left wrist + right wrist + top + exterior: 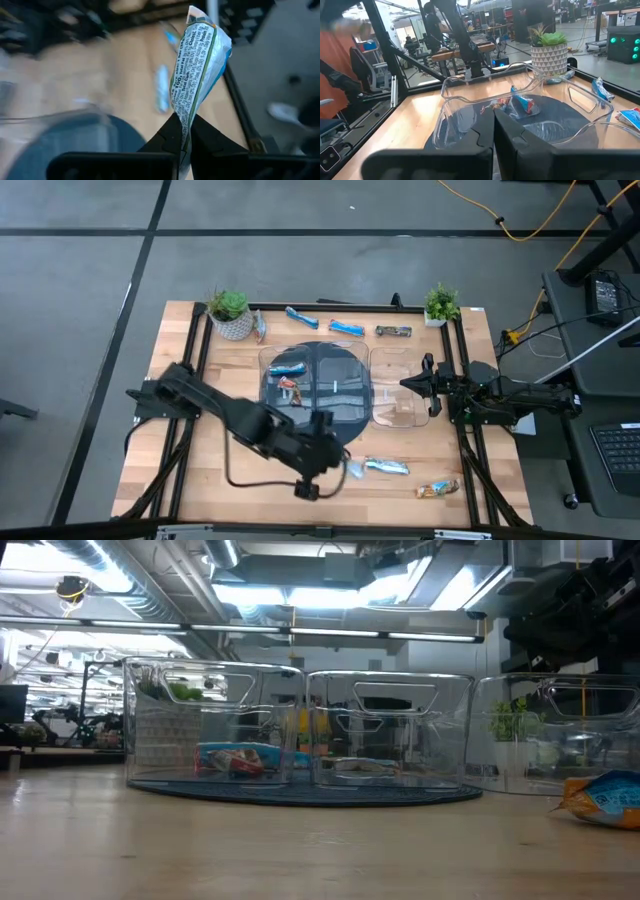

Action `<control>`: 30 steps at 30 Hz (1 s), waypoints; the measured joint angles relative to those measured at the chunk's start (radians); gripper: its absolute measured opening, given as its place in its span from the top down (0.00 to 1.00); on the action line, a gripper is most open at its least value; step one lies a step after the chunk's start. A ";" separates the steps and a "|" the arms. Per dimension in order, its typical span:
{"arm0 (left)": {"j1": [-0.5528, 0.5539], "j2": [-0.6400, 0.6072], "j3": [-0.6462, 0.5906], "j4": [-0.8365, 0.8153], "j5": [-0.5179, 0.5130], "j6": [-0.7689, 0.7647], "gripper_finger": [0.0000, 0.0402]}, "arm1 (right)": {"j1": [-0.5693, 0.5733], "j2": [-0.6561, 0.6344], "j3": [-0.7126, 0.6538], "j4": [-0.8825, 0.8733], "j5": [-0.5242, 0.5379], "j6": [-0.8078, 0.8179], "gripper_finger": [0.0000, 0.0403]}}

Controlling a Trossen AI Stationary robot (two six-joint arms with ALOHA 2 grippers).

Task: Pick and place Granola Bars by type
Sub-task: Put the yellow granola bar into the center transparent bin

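Observation:
My left gripper (343, 469) hangs over the table's near side, just in front of the round mat, shut on a silver-blue granola bar (197, 65). Another silver-blue bar (387, 467) and a tan-orange bar (437, 489) lie flat on the wood nearby. Two blue bars (300, 317) (346, 328) and a dark brown bar (393, 331) lie along the far edge. A blue bar (288, 368) and an orange one (290, 390) lie inside the clear tray (268, 395). My right gripper (428, 386), shut, stands at the right wall of the square clear tray (395, 415). My left gripper pinches the silver-blue bar between its two fingers (167, 135) by one crimped end of the wrapper (184, 120). The rest of the bar sticks out past the fingertips, printed side showing. It is off the table, which shows well behind it.
Two small potted plants (230, 312) (440, 305) stand at the far corners. Clear trays sit on a dark round mat (345, 435). Black frame rails run along the table's sides. The near strip of wood left of my left gripper is bare.

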 joint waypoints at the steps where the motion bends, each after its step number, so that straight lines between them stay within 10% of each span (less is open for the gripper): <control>1: 0.000 -0.018 0.000 0.001 -0.026 0.000 0.98 | 0.000 0.000 0.000 0.000 0.000 0.000 0.98; 22: 0.161 -0.190 0.000 0.026 -0.120 0.253 0.98 | 0.000 0.000 0.000 0.000 0.000 0.000 0.98; 30: 0.367 -0.208 0.000 -0.011 0.123 0.439 0.99 | 0.000 0.000 0.000 0.000 0.000 0.000 0.98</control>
